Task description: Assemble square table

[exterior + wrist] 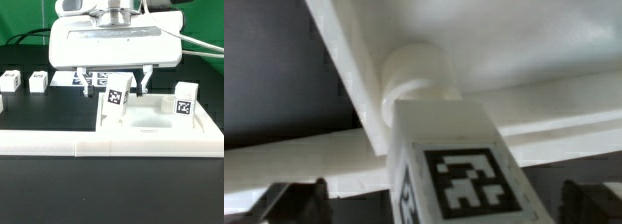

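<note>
On black table, lying flat: white square slab. Standing upright on its left corner: tagged white leg post. Straddling it, released: gripper.

A black bench spreads beneath the tool and out to every side of it. A long low white border rail lies flat on the bench, on the camera's side of the tool and close below it, running almost from edge to edge. A seam crosses the rail off toward the exterior view's left of the tool. At the exterior view's right end the rail appears to turn a corner. In the wrist view the bench is a dark blurred patch beyond the tool.
</note>
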